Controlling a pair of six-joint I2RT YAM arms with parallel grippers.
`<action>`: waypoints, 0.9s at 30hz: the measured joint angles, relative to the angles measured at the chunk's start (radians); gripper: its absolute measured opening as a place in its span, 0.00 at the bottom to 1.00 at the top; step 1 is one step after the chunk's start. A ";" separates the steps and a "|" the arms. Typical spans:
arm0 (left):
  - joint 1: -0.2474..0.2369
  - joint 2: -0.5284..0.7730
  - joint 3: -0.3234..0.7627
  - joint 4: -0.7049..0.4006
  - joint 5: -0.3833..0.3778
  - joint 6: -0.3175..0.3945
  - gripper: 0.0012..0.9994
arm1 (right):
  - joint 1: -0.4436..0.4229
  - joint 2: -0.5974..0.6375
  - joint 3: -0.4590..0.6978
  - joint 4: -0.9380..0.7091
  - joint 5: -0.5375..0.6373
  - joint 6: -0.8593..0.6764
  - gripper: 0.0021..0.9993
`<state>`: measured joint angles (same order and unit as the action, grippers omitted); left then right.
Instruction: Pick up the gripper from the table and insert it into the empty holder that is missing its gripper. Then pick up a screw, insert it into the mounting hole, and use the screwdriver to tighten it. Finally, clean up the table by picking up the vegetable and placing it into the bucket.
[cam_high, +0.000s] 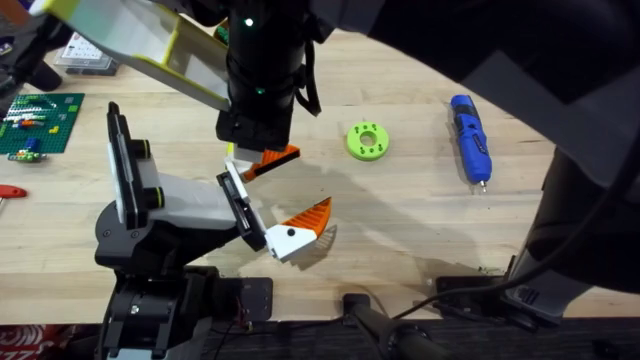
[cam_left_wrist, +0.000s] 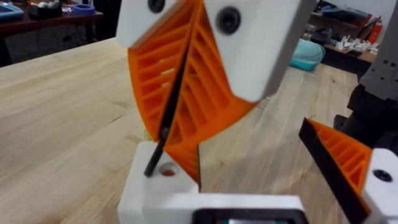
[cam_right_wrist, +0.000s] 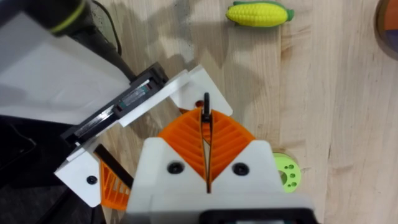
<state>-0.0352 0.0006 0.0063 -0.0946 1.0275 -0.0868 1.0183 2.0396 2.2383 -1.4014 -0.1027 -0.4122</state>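
Observation:
The holder, white with black plates and yellow-green rings, sits at the lower left on its black stand as my left arm's head. My left gripper is open: its ribbed orange tip stands well apart from the gripper's white base, which sits in the holder. My right gripper hangs over that base, shut on a thin black screw whose lower end is just beside the mounting hole. The blue screwdriver lies at the right. A yellow corn vegetable lies near the orange-brown bucket.
A green ring-shaped disc lies between the holder and the screwdriver. A green brick plate and a red item sit at the left edge. My right arm rises dark and large across the upper right.

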 joint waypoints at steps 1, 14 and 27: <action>0.000 0.000 0.000 0.001 0.000 0.000 0.99 | 0.000 0.000 0.000 0.000 0.001 0.000 0.01; 0.000 0.000 0.000 0.000 0.001 0.000 0.99 | 0.000 0.000 0.013 -0.043 0.005 0.000 0.01; 0.000 0.000 0.000 0.000 0.001 0.000 0.99 | 0.000 0.000 0.082 -0.089 0.004 0.000 0.01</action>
<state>-0.0349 0.0002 0.0063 -0.0948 1.0283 -0.0872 1.0183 2.0396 2.3203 -1.4899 -0.0982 -0.4126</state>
